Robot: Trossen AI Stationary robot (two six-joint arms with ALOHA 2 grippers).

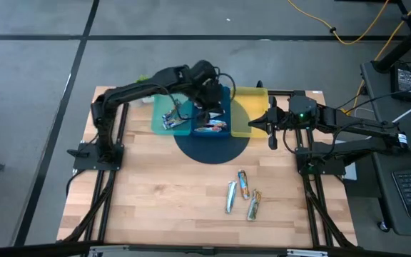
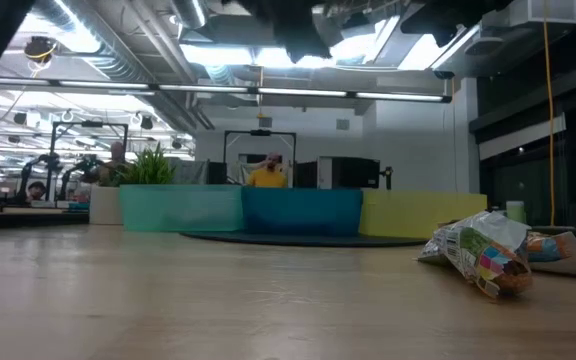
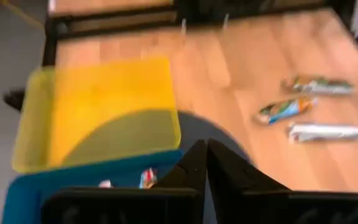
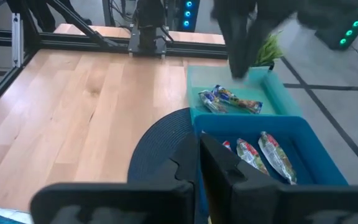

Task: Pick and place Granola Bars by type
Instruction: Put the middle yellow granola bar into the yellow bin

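Note:
Three trays stand side by side at the table's far side: teal, blue and yellow. Blue-wrapped granola bars lie in the teal tray, multicoloured ones in the blue tray; the yellow tray shows nothing inside. Three more bars lie loose on the wood near the front right. My left gripper hangs shut and empty above the trays. My right gripper waits shut and empty at the right, pointing toward the trays.
A dark round mat lies under the trays. A small green plant stands behind the teal tray. Black frame rails run along both table sides. Bare wood lies at the front left.

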